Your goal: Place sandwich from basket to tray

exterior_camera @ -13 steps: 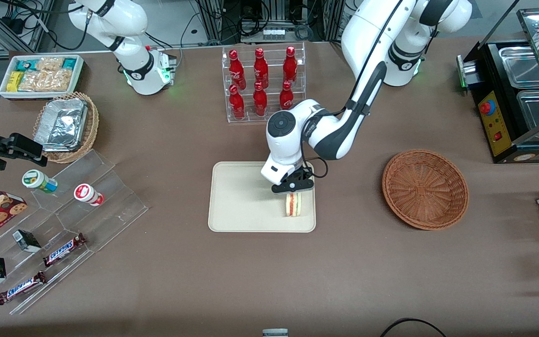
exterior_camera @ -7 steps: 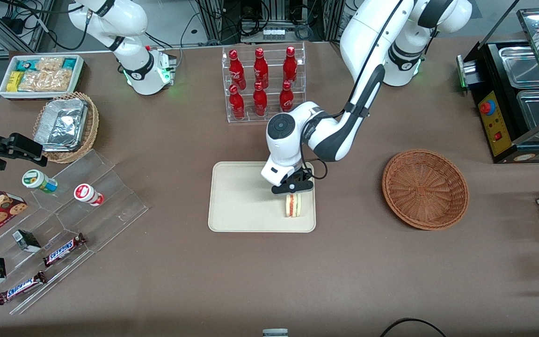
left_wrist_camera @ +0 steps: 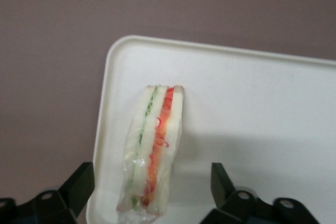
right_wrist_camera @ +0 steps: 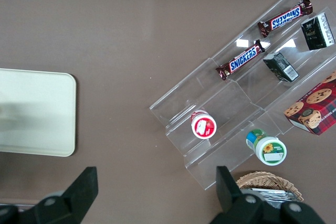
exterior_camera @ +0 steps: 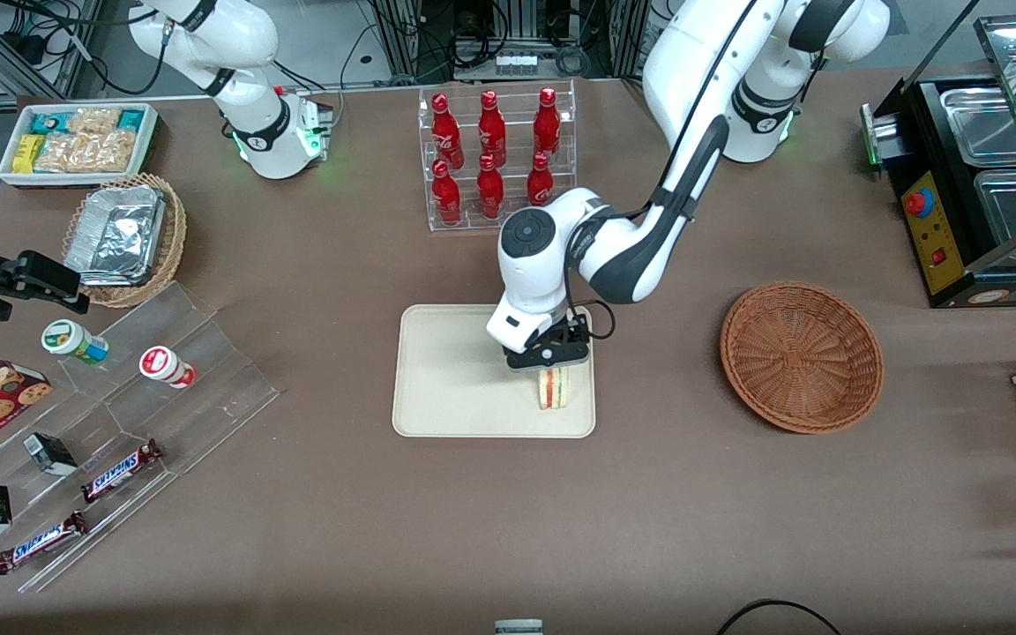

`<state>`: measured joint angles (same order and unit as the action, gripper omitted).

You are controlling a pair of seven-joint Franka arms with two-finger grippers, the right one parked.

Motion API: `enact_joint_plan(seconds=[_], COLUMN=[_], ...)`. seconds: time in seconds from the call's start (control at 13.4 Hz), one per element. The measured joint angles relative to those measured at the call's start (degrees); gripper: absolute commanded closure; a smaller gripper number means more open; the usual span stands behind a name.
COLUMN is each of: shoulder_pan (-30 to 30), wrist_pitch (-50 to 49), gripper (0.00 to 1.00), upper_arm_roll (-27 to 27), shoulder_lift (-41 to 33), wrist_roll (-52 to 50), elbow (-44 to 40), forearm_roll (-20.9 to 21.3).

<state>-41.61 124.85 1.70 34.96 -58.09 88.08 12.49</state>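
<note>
Your jaws (exterior_camera: 549,356) are spread wide, gripping nothing, directly above the sandwich (exterior_camera: 553,387). That wedge stands on its edge between the fingers (left_wrist_camera: 79,184), clear of both, on the tray (exterior_camera: 455,379). The basket (exterior_camera: 801,355) sits well off sideways on your desk (exterior_camera: 508,511).

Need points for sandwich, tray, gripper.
sandwich (left_wrist_camera: 152,145), left wrist view, on the red filling edge.
tray (exterior_camera: 446,370), front view, on its bare floor.
gripper (exterior_camera: 552,363), front view, midway between the open fingertips, just above the sandwich.
</note>
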Motion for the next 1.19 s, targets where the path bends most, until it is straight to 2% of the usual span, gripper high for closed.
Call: enact_joint_plan(seconds=[0.37,0.67,0.97,1.19], shoulder_pan=[0.50,4.18,10.05,17.50], wrist_pitch=[-13.16,-23.45,-29.85,-33.16], gripper=[0.00,0.00,0.00,0.00], upper_arm_roll=[-0.69,-1.06,-1.28,-1.70], shoulder_lift=[-12.68,-23.15,-29.99,-32.23], wrist_roll=[-3.93,-3.61,3.59,14.96], elbow=[-2.05,-2.03,-1.80,-1.53], forearm_roll=[-0.01,-0.42,-1.79,-6.72])
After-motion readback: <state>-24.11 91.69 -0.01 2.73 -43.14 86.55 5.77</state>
